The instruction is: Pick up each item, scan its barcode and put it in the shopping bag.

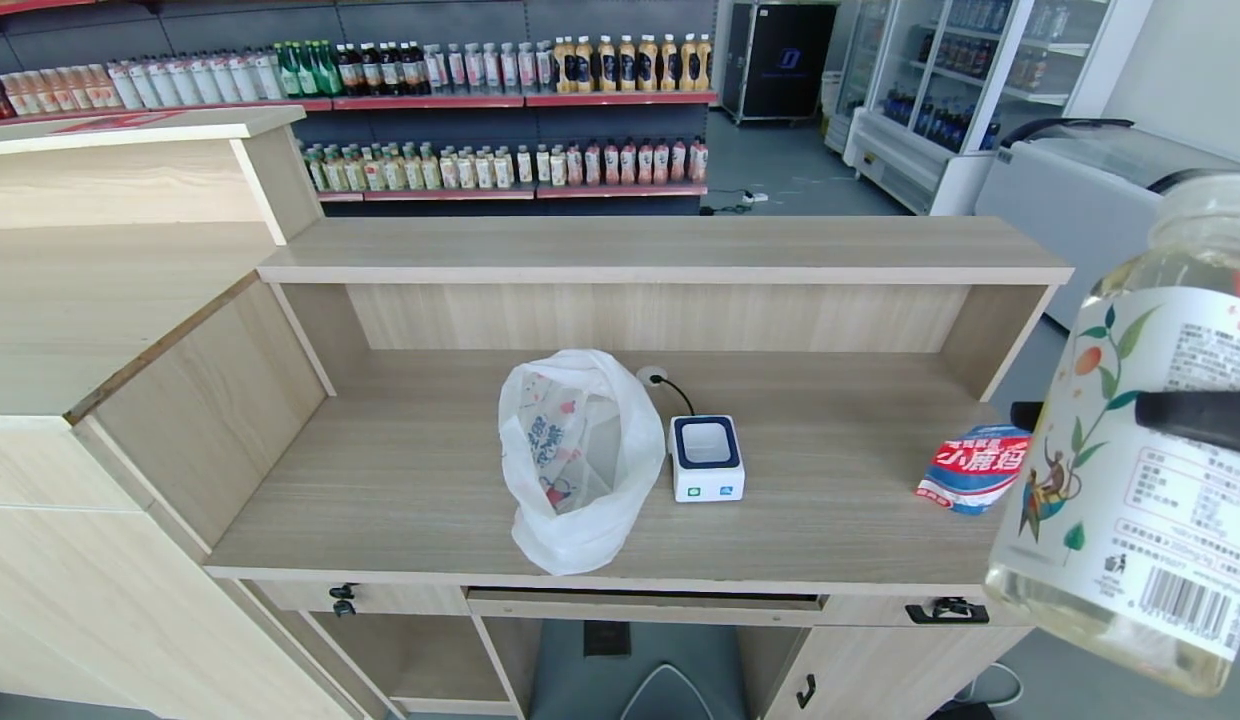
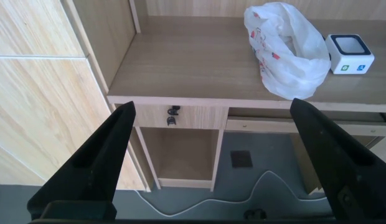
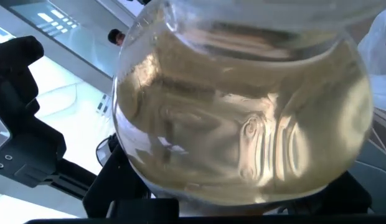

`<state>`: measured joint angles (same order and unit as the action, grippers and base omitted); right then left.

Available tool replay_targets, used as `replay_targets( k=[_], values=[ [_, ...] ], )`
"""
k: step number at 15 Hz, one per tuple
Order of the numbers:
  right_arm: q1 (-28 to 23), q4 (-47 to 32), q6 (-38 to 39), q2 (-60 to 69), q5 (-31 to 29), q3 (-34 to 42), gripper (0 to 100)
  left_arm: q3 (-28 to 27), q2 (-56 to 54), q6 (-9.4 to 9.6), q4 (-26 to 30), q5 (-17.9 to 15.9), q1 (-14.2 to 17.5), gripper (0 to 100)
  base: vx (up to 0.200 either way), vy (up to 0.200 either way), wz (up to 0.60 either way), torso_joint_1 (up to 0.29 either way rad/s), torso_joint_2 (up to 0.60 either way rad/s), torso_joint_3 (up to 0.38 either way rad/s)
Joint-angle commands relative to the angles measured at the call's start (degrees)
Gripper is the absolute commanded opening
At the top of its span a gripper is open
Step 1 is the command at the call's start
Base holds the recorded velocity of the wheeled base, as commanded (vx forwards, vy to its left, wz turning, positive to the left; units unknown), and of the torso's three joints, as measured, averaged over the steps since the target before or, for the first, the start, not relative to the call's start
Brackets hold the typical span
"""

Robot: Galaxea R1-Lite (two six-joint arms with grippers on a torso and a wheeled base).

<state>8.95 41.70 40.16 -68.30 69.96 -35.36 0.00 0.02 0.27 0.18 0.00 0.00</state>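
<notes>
Right pincer grasps a bottle, held aloft near the counter right edge. Left pincer released; shopping bag mid-counter, beside scanner

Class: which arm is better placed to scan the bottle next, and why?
Right. The right pincer grips the bottle, raised right of the scanner. The left pincer hangs open and empty, off the counter's front.

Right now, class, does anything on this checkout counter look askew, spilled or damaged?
Nothing stands out. The shopping bag slumps open beside the scanner, the packet lies near the counter's right end, and the bottle is held tilted in the air beyond that end. No spill or damage shows.
</notes>
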Motion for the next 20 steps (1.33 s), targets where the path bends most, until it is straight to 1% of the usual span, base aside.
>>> replay_targets(
  k=[1, 8, 9, 11, 13, 14, 15, 16, 17, 18, 19, 20],
  values=[
    [0.0, 0.0, 0.0, -0.2, 0.0, 0.1, 0, 0.0, 0.0, 0.00, 0.0, 0.0, 0.0, 100, 0.000, 0.000, 0.00, 0.000, 0.00, 0.000],
    [-0.3, 0.1, -0.3, -0.5, -0.3, 0.6, 0, 0.0, 0.0, 0.00, 0.0, 0.0, 0.0, 100, 0.000, 0.000, 0.00, 0.000, 0.00, 0.000],
    [-0.4, 0.1, -0.3, -0.4, -0.8, 0.6, 0, 0.0, 0.0, 0.00, 0.0, 0.0, 0.0, 100, 0.000, 0.000, 0.00, 0.000, 0.00, 0.000],
    [-0.4, 0.4, -1.6, -1.2, -4.8, 0.7, 0, 0.0, 0.0, 0.00, 0.0, 0.0, 0.0, 100, 0.000, 0.000, 0.00, 0.000, 0.00, 0.000],
    [-0.4, 0.7, -8.8, -4.6, -12.0, 0.6, 0, 0.0, 0.0, 0.00, 0.0, 0.0, 0.0, 100, 0.000, 0.000, 0.00, 0.000, 0.00, 0.000],
    [-0.5, 0.7, -17.1, -8.2, -19.9, 0.8, 0, 0.0, 0.0, 0.00, 0.0, 0.0, 0.0, 100, 0.000, 0.000, 0.00, 0.000, 0.00, 0.000],
    [-1.9, 1.1, -22.9, -11.1, -25.2, 0.8, 0, 0.0, 0.0, 0.00, 0.0, 0.0, 0.0, 100, 0.000, 0.000, 0.00, 0.000, 0.00, 0.000],
    [-3.9, 3.1, -26.5, -13.8, -27.8, 1.4, 0, 0.0, 0.0, 0.00, 0.0, 0.0, 0.0, 100, 0.000, 0.000, 0.00, 0.000, 0.00, 0.000],
    [-6.7, 6.9, -31.9, -17.5, -30.9, 2.6, 0, 0.0, 0.0, 0.00, 0.0, 0.0, 0.0, 100, 0.000, 0.000, 0.00, 0.000, 0.00, 0.000],
    [-8.9, 9.3, -36.6, -20.3, -32.5, 3.5, 0, 0.0, 0.0, 0.00, 0.0, 0.0, 0.0, 100, 0.000, 0.000, 0.00, 0.000, 0.00, 0.000],
    [-11.8, 12.3, -43.1, -23.5, -32.9, 4.8, 0, 0.0, 0.0, 0.00, 0.0, 0.0, 0.0, 100, 0.000, 0.000, 0.00, 0.000, 0.00, 0.000],
    [-13.9, 13.4, -48.5, -25.6, -32.9, 5.1, 0, 0.0, 0.0, 0.00, 0.0, 0.0, 0.0, 100, 0.000, 0.000, 0.00, 0.000, 0.00, 0.000]
  ],
)
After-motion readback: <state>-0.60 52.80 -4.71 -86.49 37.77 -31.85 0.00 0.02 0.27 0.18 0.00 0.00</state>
